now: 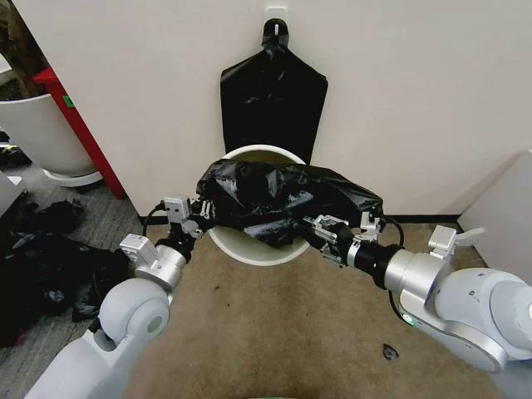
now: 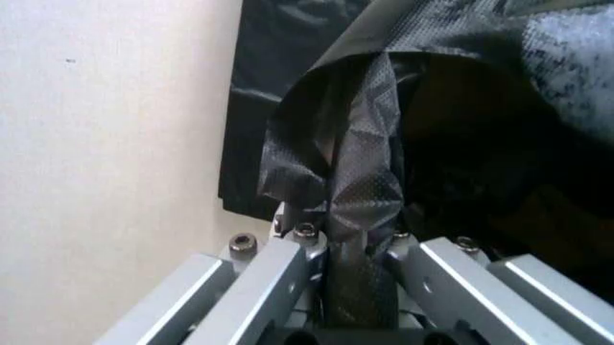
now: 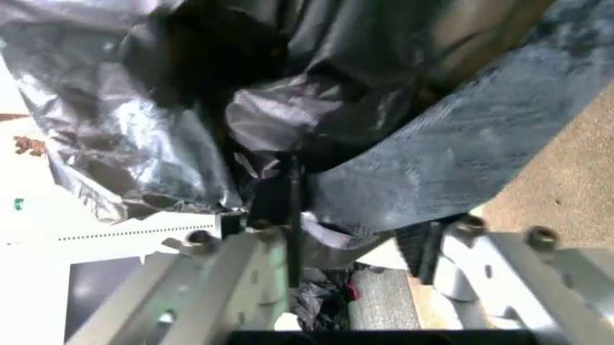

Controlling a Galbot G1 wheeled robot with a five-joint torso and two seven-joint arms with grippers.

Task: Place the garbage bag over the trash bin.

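The garbage bag (image 1: 283, 195), glossy crinkled black film, lies bunched across the mouth of the cream-white trash bin (image 1: 249, 252), which stands on the floor against the wall. The bin's rim shows behind and in front of the bag. My left gripper (image 1: 199, 214) is at the bin's left side, shut on the bag's edge; in the left wrist view a twisted strip of the garbage bag (image 2: 360, 194) runs down between the left gripper (image 2: 350, 248) fingers. My right gripper (image 1: 322, 229) is at the bin's front right, closing on a fold of the garbage bag (image 3: 287, 108).
A flat black bag (image 1: 273, 91) hangs from a wall hook right behind the bin. A large white tub (image 1: 33, 133) and a red post (image 1: 79, 125) stand at the left, with black bags (image 1: 41, 266) heaped on the floor. A white box (image 1: 507, 212) stands at the right.
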